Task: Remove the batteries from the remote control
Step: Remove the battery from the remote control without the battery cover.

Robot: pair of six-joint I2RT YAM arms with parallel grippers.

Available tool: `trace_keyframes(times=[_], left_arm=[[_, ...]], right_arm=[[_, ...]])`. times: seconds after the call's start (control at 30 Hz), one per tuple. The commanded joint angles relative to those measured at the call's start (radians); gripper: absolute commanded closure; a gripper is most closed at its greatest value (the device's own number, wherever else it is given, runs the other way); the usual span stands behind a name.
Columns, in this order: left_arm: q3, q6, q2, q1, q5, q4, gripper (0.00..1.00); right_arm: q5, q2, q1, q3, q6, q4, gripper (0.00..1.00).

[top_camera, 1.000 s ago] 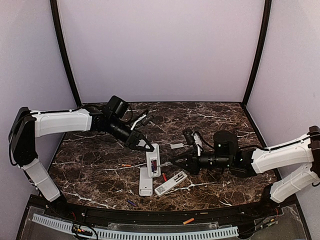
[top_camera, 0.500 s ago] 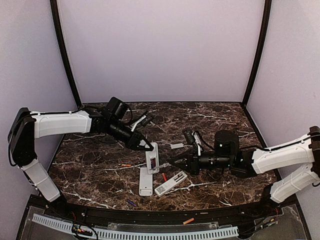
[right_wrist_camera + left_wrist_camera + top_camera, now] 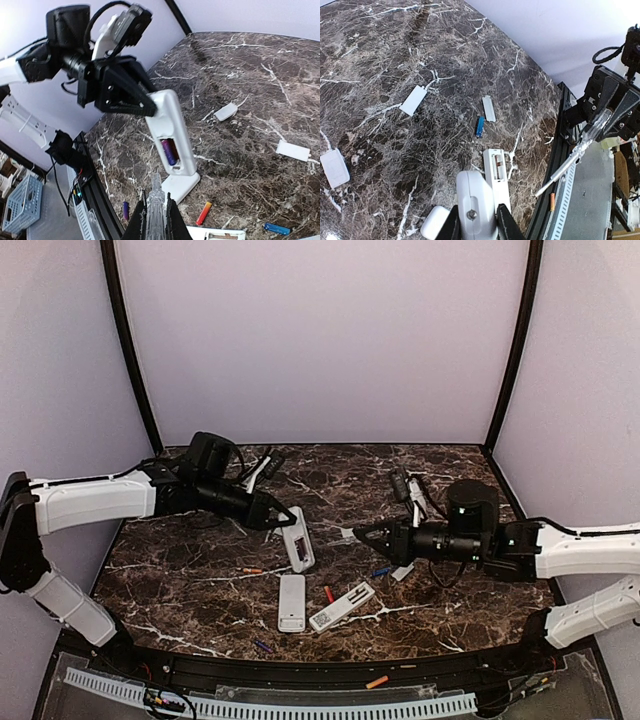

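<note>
Lifted leftward, remote [image 3: 298, 548] slants long-axis downward from gripping left tool [image 3: 281, 521]; right tool [image 3: 360, 533] pinched closed

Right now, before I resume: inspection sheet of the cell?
Surface: dark marble table.
Job's things: held remote gripped at one end, compartment open, purple battery inside; red battery, blue battery, orange battery loose.
Clutter: white remote, opened remote, loose cover.
Grippers: left gripper shut on held remote; right gripper shut, a thin clear tool held in it.
Cables: wrist cable looped at left wrist.
Surroundings: lilac walls; orange cell on near ledge.
</note>
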Motion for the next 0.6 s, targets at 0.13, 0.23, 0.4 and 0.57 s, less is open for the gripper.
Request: trace_keyframes(times=[0.13,0.23,0.4,0.57], left_arm=[[-0.173,-0.288,-0.154,0.006,-0.088,0.257,1.00],[-0.210,-0.312,-0.178,0.007,-0.049,0.328,1.00],[-0.198,-0.318,-0.197,0.007,-0.001,0.294,1.00],[-0.238,-0.307,-0.262,0.007,-0.053,0.302,1.00]], right_arm=[[0.193,0.052,0.045,0.194,0.280,-0.306,1.00],[0.201,0.103,0.095,0.251,0.292,-0.328,1.00],[0.200,0.145,0.120,0.302,0.297,-0.366,1.00],[0.241,0.154,0.121,0.374,0.340,-0.434,1.00]])
